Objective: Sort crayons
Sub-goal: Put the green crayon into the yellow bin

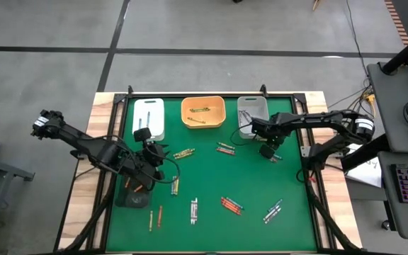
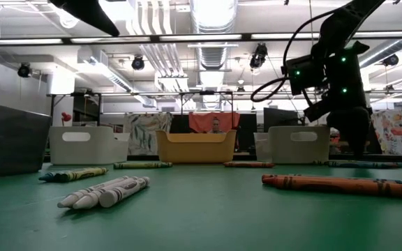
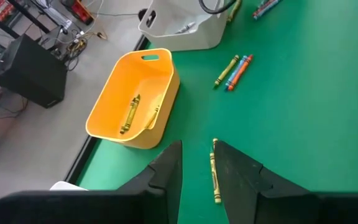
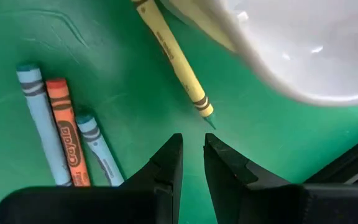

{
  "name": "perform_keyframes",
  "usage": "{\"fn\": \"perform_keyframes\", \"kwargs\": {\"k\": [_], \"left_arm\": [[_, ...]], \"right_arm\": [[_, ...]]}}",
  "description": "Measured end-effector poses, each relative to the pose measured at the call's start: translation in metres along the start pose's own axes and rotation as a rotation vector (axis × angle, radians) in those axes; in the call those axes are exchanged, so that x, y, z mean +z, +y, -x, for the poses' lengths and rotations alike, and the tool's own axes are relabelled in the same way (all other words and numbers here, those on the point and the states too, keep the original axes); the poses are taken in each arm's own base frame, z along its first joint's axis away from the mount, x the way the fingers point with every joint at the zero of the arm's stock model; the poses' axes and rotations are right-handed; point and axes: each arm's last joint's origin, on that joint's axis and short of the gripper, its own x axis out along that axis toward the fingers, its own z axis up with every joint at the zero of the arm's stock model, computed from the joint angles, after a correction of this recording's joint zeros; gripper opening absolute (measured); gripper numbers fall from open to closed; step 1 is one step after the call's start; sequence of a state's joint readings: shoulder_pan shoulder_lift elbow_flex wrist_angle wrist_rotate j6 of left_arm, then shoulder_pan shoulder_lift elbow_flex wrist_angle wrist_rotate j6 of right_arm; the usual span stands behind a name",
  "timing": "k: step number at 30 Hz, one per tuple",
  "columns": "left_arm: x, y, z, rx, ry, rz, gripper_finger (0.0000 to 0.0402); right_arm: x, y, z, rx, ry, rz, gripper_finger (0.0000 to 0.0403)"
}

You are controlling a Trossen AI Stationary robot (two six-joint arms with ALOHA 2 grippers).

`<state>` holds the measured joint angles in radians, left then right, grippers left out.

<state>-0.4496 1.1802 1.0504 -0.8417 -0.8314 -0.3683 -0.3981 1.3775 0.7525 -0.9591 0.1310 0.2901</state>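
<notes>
Crayons [image 1: 227,205] lie scattered in small groups over the green mat of the bench [image 1: 211,180], with three trays lined along its far edge: a white tray [image 1: 149,113] on the left, an orange tray [image 1: 203,112] in the middle and a grey tray [image 1: 251,113] on the right. Two yellow-olive crayons [image 3: 129,114] rest inside the orange tray.

The left gripper [image 1: 151,152] hangs over the left part of the mat, in front of the white tray. Its fingers [image 3: 166,171] stand a narrow gap apart with nothing between them; a yellow crayon [image 3: 214,171] lies on the mat below that gap, and a little group of yellow, blue and orange crayons [image 3: 234,70] lies farther off.

The right gripper [image 1: 270,151] is low over the mat just in front of the grey tray. Its fingers [image 4: 166,168] are close together, a thin gap showing, and hold nothing. Just ahead of the tips lies another yellow crayon [image 4: 174,59], its point near them and its far end passing beside the pale tray. Beside it, well apart from the fingers, lie two light-blue crayons with an orange crayon [image 4: 69,140] between them.

From bench level, a white cluster of crayons [image 2: 107,192] sits near the front at left and a long orange pair [image 2: 337,185] at right.
</notes>
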Motion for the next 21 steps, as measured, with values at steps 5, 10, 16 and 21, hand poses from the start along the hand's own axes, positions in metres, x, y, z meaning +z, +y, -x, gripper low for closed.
{"fn": "perform_keyframes", "kwargs": {"k": [5,10,16,21], "left_arm": [[0.0001,0.0024,0.0021,-0.002,-0.006,0.007,0.0077],[-0.0003,0.0019,0.0014,0.003,-0.002,0.001,0.0077],[-0.0007,0.0022,0.0012,0.020,-0.003,-0.009,0.0077],[-0.0007,0.0030,0.0017,0.023,-0.005,-0.012,0.0077]], "right_arm": [[0.0017,-0.0005,0.0032,-0.011,-0.028,-0.001,0.0057],[0.0026,-0.0004,0.0029,-0.017,-0.037,0.010,0.0057],[0.0038,0.0000,0.0030,-0.012,-0.048,0.007,0.0057],[0.0030,0.0009,0.0030,0.018,-0.034,0.007,0.0052]]}}
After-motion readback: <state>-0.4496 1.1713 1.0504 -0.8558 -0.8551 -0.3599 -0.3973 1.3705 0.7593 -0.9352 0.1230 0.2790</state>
